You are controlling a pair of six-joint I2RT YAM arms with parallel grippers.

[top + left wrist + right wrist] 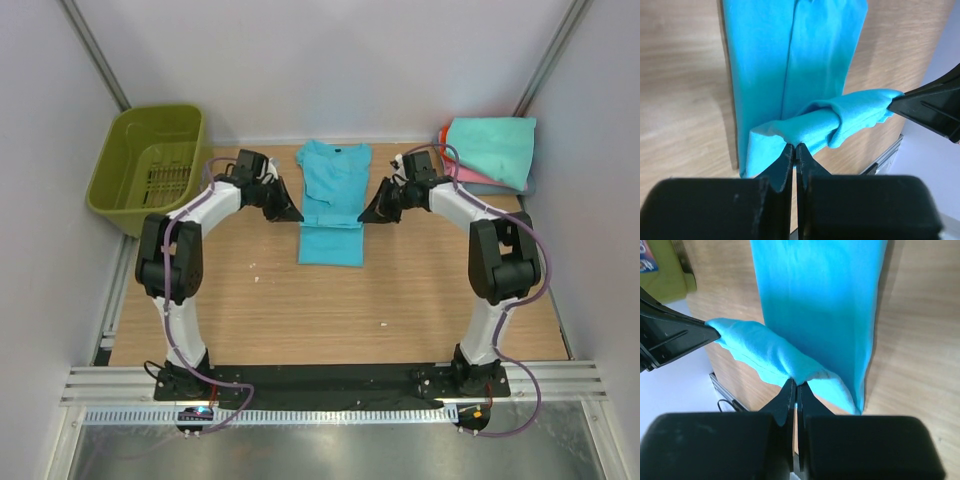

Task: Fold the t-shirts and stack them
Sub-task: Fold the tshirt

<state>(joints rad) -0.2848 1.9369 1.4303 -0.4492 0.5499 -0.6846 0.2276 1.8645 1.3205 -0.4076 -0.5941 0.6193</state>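
Top external view: turquoise shirt (333, 200) lies lengthwise on the tabletop (300, 310), collar toward the far edge, about midway between the left and right edges. Its other end reaches toward the middle of the tabletop.
Shirt condition: narrowed to a strip, with a lengthwise fold line visible in the left wrist view. A crosswise ridge of cloth stands raised off the surface partway along its length.
Left gripper (290, 212): at the shirt's left side, fingers pressed together on the left end of the raised ridge. The left wrist view shows cloth pinched at the tips with no gap between them.
Right gripper (368, 214): at the shirt's right side, fingers likewise clamped on the right end of the same ridge, as the right wrist view shows.
Relation of grippers: facing one another across the shirt, with the ridge spanning between them, wrinkled and a little slack.
Stack (490, 150): folded shirts at the far right corner, mint-teal on top, a pink edge beneath, a grey-blue edge lowest. It sits just right of the right arm's wrist; contact cannot be told.
Basket (150, 165): olive-green with a slotted floor, at the far left corner.
Tabletop: wood grain, a few small pale specks near the middle.
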